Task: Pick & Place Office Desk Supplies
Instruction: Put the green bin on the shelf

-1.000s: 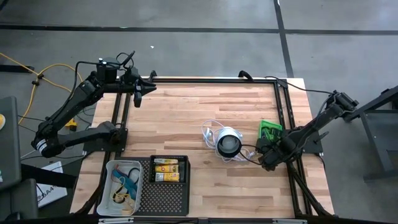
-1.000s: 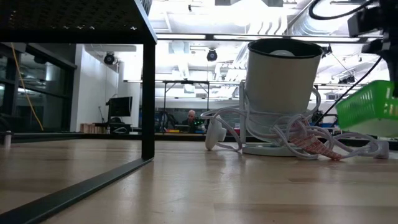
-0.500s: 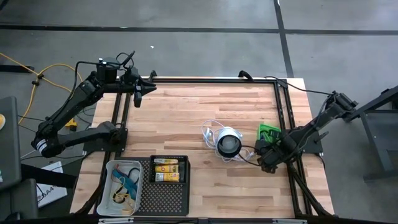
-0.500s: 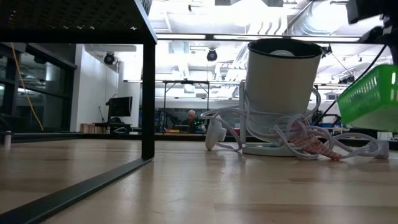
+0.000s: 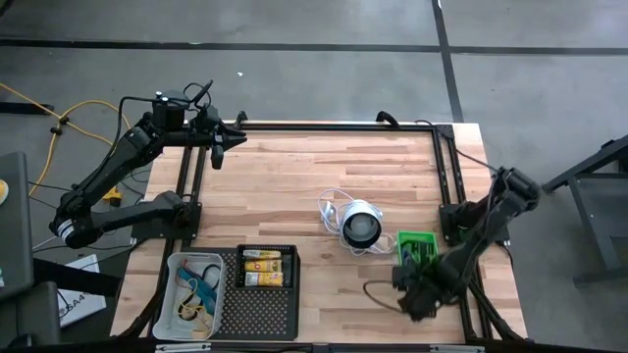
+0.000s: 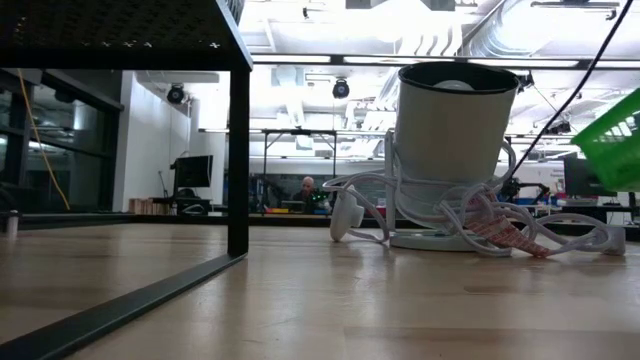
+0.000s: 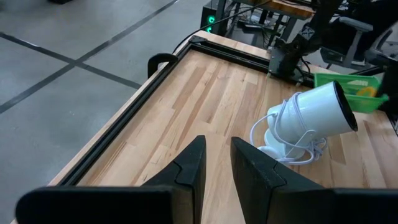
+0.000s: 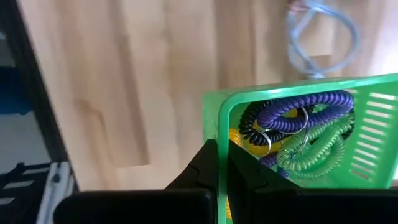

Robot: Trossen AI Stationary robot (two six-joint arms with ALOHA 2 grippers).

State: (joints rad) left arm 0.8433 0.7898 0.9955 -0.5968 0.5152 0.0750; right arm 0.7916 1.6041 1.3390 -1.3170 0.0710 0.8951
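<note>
The right gripper (image 8: 219, 163) is pinched shut on the green tray's (image 8: 298, 99) rim, lifting it beside the white lamp (image 5: 360, 225), so the coiled loops (image 8: 301, 134) ride inside together.

Right arm moved, green tray went with it.
Right gripper (image 5: 417, 277) slid from mid-right of the high view down toward lower right, carrying the green tray (image 5: 415, 249), pinched on its wall; tray went from right of the white lamp (image 5: 360, 225) to lower right of it. Low view: tray (image 6: 612, 150) rose and shifted to the right edge.
</note>
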